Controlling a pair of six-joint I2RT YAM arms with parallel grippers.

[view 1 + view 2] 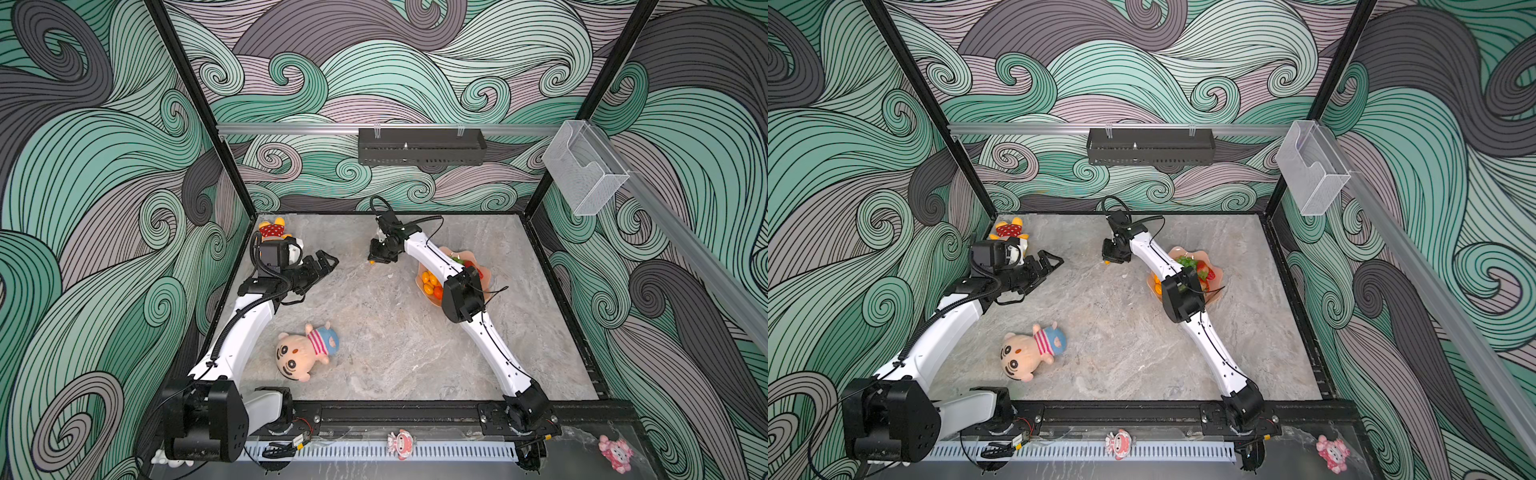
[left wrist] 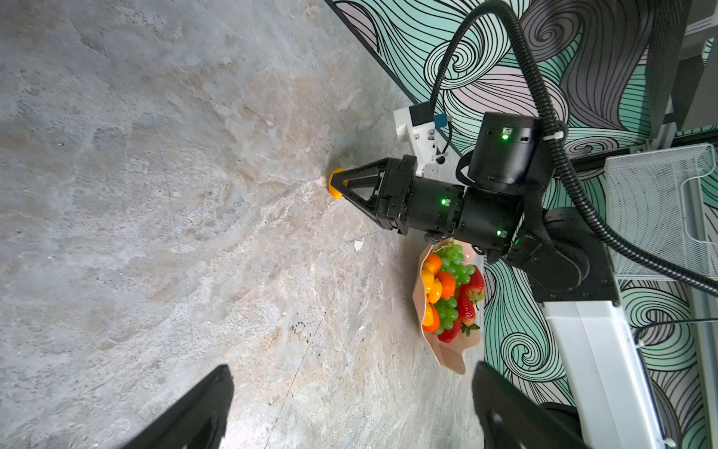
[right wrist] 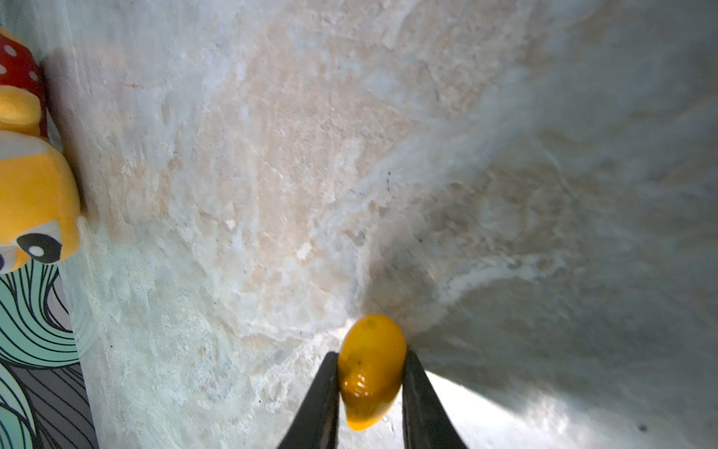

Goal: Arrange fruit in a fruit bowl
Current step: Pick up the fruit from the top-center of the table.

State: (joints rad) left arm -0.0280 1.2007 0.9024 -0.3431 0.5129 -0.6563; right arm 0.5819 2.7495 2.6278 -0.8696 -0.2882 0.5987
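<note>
Your right end effector (image 3: 371, 355) pinches a kumquat (image 3: 371, 373) on the desk (image 1: 395, 332), upper centre in both top views. The bowl (image 1: 453, 252) lies centre right. The left end effector (image 1: 330, 259) has its jaws spread.

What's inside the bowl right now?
The bowl holds grapes, strawberries, tangerines and kumquats. Its floor is hidden under the pile; the right arm covers part in both top views.

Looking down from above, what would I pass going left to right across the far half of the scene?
Red-dotted plush doll → left hand → right hand pinching a kumquat → fruit bowl → clear wall box.
</note>
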